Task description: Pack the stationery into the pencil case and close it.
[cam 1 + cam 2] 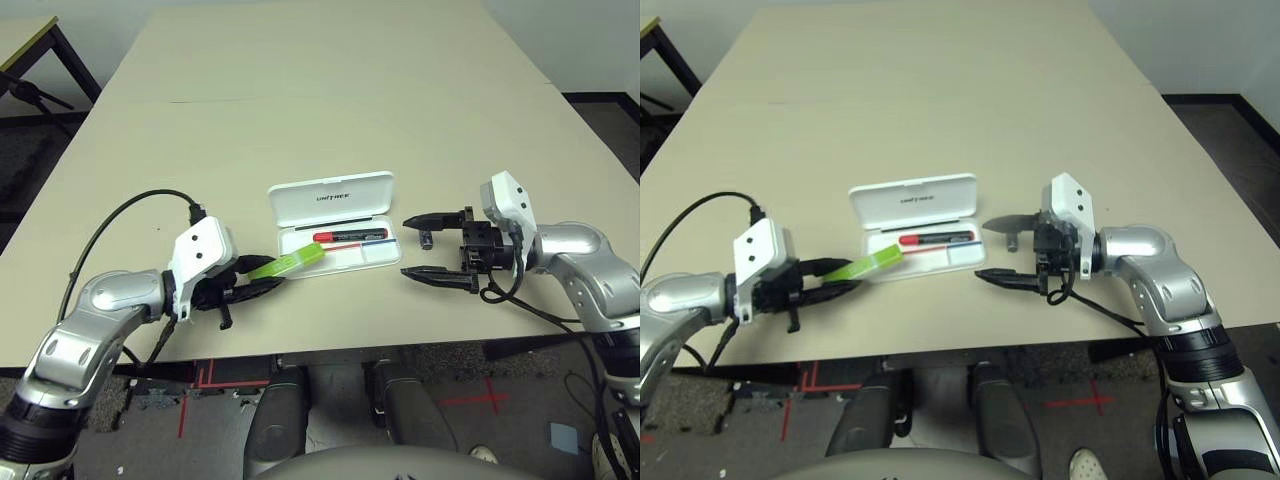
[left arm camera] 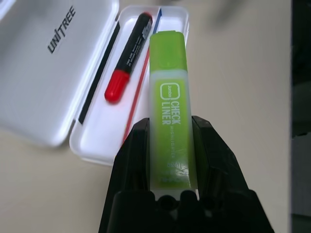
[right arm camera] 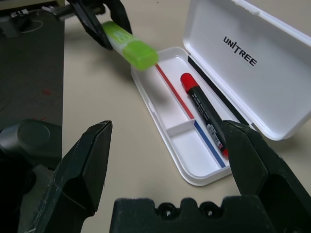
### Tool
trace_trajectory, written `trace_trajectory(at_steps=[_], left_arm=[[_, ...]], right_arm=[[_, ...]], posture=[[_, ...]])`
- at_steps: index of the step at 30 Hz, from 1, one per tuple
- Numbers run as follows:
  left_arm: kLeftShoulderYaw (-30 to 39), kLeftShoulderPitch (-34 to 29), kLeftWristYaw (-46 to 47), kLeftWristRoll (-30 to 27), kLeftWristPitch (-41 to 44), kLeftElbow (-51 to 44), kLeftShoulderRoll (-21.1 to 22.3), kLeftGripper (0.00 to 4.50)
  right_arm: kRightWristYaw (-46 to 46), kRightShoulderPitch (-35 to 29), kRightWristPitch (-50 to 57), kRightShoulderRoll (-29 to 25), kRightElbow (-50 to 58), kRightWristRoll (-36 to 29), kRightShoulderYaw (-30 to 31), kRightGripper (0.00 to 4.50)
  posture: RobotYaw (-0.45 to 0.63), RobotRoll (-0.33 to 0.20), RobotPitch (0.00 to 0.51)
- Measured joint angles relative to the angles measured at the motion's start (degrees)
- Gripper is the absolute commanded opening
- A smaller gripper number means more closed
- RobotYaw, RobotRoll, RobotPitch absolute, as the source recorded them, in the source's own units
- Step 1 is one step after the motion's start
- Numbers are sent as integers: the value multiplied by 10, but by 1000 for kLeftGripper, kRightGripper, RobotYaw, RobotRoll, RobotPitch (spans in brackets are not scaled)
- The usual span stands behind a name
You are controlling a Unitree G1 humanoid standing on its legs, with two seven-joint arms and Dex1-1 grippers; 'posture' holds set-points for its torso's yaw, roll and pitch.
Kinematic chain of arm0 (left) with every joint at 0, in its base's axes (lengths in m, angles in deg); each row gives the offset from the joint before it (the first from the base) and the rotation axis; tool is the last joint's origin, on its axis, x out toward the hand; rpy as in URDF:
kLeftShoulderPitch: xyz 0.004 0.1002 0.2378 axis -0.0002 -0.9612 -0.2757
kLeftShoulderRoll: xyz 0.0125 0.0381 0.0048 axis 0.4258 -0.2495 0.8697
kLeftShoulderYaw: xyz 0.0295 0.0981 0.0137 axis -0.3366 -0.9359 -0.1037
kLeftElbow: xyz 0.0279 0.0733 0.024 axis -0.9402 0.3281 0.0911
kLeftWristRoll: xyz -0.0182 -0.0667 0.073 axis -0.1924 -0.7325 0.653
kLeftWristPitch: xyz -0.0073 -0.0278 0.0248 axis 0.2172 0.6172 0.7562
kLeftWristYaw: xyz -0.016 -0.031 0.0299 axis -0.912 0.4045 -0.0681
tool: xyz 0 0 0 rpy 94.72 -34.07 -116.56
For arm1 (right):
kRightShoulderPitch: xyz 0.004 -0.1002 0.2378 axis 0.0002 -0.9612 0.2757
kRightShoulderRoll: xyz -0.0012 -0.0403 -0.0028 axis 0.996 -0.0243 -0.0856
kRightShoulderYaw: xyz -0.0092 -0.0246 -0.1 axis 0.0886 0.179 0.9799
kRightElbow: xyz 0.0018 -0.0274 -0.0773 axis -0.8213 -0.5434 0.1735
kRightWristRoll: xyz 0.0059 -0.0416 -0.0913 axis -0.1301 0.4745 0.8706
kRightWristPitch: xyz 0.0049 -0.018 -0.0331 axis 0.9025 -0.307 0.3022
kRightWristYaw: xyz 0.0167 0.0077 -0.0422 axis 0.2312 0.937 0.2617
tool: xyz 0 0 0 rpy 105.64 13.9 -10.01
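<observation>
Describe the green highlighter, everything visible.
The highlighter is a flat lime-green plastic stick with a solid green cap and a paler, see-through body printed CHECK LINER in white. The left gripper holds it by the body end, one black finger on each side, off the table. Its cap end points at the open white pencil case and hangs over the case's near left corner, beside the red marker lying inside. It is not yet in the tray.

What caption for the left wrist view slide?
Left gripper holds the lime-green highlighter over the open pencil case, red marker already inside.
</observation>
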State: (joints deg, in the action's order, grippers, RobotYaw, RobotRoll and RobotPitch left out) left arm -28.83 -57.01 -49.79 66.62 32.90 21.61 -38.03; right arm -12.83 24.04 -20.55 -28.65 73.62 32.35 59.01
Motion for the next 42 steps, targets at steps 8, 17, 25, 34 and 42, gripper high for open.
trace_trajectory(at_steps=[8, 17, 25, 34, 42], left_arm=[[-58, 59, -26, 59, -70, 90, -19, 1135], [-83, 104, -45, 86, -111, 157, -49, 1135], [-92, 118, -52, 96, -116, 160, -68, 1135], [-93, 122, -54, 105, -116, 178, -76, 2169], [-91, 121, -55, 102, -109, 174, -77, 4480]], right_arm=[[3, -3, 0, 0, 5, 3, 0, 4500], [9, -16, 1, -2, 13, 4, -1, 4500], [16, -21, 2, -4, 22, 4, -1, 4500], [22, -23, 2, -5, 28, 4, -1, 4500], [23, -23, 2, -4, 28, 4, -1, 4500]], posture=[[-22, 0, 150], [-45, 0, 153], [-50, 0, 156], [-50, 0, 157], [-40, 0, 159]])
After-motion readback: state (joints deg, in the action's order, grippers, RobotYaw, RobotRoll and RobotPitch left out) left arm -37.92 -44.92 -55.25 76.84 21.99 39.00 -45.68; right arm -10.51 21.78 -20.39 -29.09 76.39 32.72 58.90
